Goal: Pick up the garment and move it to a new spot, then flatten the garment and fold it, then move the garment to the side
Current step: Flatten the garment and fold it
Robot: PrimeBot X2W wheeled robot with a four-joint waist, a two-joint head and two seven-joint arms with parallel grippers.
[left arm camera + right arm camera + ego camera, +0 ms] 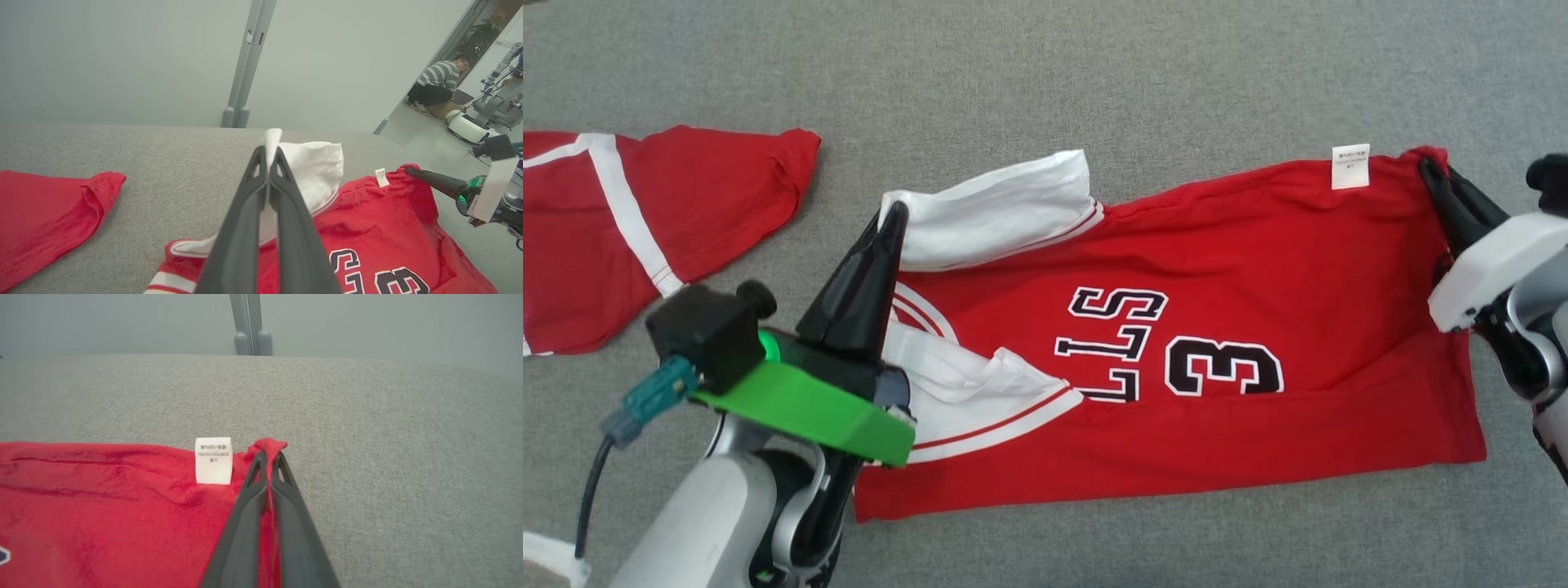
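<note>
The garment is a red shirt with white sleeves and black lettering, spread on the grey surface in the head view. My left gripper is shut on the edge of its white sleeve; in the left wrist view a sliver of white cloth sticks up between the fingertips. My right gripper is shut on the red hem corner next to a white care label. The right wrist view shows that gripper pinching the red corner, with the garment lying to its left.
A second red garment with white stripes lies at the left on the grey fabric surface. Beyond the surface stand a grey wall and a post. A person crouches far off by another robot.
</note>
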